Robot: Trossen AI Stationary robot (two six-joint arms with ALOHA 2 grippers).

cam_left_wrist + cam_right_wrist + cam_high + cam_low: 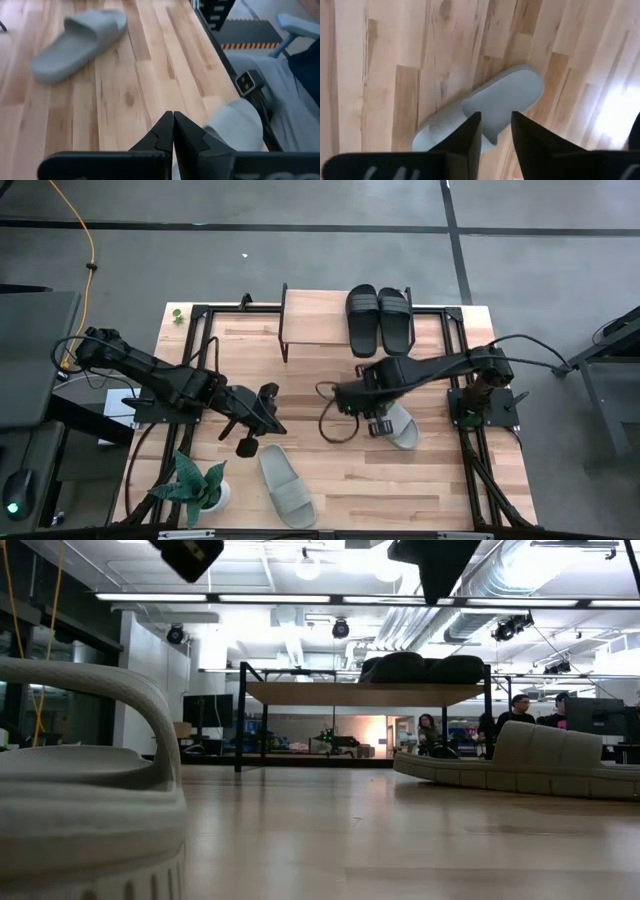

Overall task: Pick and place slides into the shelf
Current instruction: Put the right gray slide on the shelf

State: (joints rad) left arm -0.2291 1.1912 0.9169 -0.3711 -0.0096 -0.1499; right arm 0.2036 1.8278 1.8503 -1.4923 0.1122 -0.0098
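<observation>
Black pair of slides (379,318) already sits side by side on the shelf (315,320), toward its right end, at the far edge of the desk (420,475). Two grey slides remain on the desk — one (401,424) right of centre, directly under the right gripper (378,423); the other (286,485) near the front edge, beside a potted plant (195,483).

Right gripper (496,131) hangs above its slide (485,112), fingers parted a little, nothing between them. Strap sits just under the gap.

Left gripper (173,131) is pinched shut and empty, hovering left of centre; its wrist camera sees the front slide (77,44) close by.

Risks, as judged:
- Narrow gap may not straddle the strap — fingers could land on top and shove the slide flat instead of taking it.
- A grab on one edge of the soft strap could let the slide swing or drop in transit.
- Shelf space left of the black pair is free, but a tilted slide might clip the black ones.
</observation>
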